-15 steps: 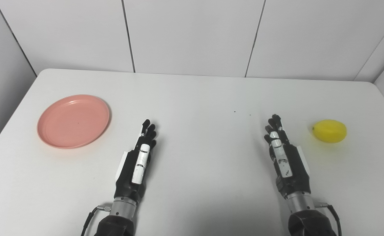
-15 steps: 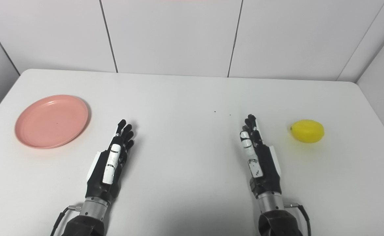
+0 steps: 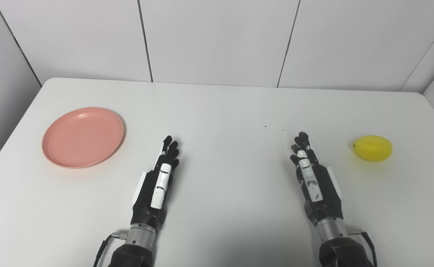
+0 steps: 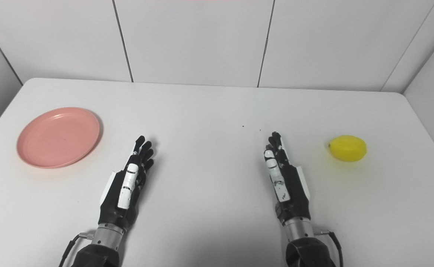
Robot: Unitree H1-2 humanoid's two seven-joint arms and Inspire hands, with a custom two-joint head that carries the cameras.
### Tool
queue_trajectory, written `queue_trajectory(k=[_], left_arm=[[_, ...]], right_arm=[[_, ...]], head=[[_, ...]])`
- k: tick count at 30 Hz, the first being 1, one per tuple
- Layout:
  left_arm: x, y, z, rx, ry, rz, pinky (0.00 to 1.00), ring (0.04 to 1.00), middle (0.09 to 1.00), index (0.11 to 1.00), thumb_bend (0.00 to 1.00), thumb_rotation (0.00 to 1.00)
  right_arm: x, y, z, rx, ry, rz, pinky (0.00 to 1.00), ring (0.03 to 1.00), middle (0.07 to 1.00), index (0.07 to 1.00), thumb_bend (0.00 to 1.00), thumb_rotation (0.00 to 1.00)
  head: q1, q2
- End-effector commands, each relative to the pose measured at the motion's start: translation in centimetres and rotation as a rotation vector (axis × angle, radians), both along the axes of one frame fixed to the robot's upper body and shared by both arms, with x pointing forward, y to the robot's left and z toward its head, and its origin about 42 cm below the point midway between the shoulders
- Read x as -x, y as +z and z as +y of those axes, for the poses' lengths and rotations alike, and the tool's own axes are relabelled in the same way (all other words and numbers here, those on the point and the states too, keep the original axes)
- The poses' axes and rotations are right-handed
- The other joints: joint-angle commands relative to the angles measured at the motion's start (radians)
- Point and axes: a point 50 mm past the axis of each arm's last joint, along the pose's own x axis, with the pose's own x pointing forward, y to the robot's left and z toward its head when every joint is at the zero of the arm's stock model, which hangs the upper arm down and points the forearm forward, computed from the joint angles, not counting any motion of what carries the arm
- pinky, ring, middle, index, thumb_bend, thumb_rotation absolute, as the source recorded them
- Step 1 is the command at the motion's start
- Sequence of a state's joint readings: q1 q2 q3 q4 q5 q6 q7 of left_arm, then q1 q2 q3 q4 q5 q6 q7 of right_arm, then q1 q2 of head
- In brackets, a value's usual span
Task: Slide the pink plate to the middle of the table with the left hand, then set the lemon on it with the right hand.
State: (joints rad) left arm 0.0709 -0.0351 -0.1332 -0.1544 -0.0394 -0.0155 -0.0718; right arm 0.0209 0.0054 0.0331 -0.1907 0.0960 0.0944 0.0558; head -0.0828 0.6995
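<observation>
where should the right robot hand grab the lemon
Probably across the lemon's round middle, from above and from its left, where the right robot hand is. It lies on its side with a pointed tip toward that hand; the middle is widest and there's bare table all round.

The plate is coloured a plain salmon pink, unpatterned. The lemon is seen in bright, even yellow. The table is finished in plain white, marked only by a couple of tiny dark specks. Both the left hand and the right hand are clad in black, with white strips along the thumbs and white side panels; silver metal is shown at the wrists. The wall is panelled in white, divided by thin dark seams.
</observation>
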Motion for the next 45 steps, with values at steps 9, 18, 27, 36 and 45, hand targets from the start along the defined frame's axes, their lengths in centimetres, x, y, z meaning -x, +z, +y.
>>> queue_trajectory(k=[9,18,27,36,45], left_arm=[[-0.3,1.3,-0.2,0.043,-0.022,-0.044,1.0,1.0,1.0,1.0,0.44,1.0],[-0.3,3.1,-0.2,0.086,-0.002,-0.077,1.0,1.0,1.0,1.0,0.45,1.0],[-1.0,7.6,1.8,0.028,0.015,-0.147,1.0,1.0,1.0,1.0,0.57,1.0],[-2.1,11.4,5.2,0.048,0.129,-0.234,0.99,0.999,1.0,1.0,0.59,1.0],[-4.1,13.1,9.0,-0.035,0.291,-0.272,0.86,0.886,0.887,0.887,0.56,1.0]], right_arm=[[-0.3,1.4,0.0,-0.007,-0.002,-0.07,1.0,1.0,0.995,0.986,0.6,0.81],[0.4,1.0,-0.8,0.0,0.002,-0.074,1.0,1.0,0.999,0.991,0.59,0.83],[1.1,0.0,-2.9,0.002,0.037,-0.105,1.0,1.0,1.0,1.0,0.59,0.89],[1.5,-0.3,-3.3,-0.008,0.034,-0.09,1.0,1.0,1.0,1.0,0.52,0.91],[1.7,-0.1,-3.1,-0.002,0.025,-0.075,1.0,1.0,1.0,1.0,0.45,0.96]], head=[[0.006,-0.007],[0.126,-0.067],[0.295,-0.137],[0.375,-0.186],[0.398,-0.224]])
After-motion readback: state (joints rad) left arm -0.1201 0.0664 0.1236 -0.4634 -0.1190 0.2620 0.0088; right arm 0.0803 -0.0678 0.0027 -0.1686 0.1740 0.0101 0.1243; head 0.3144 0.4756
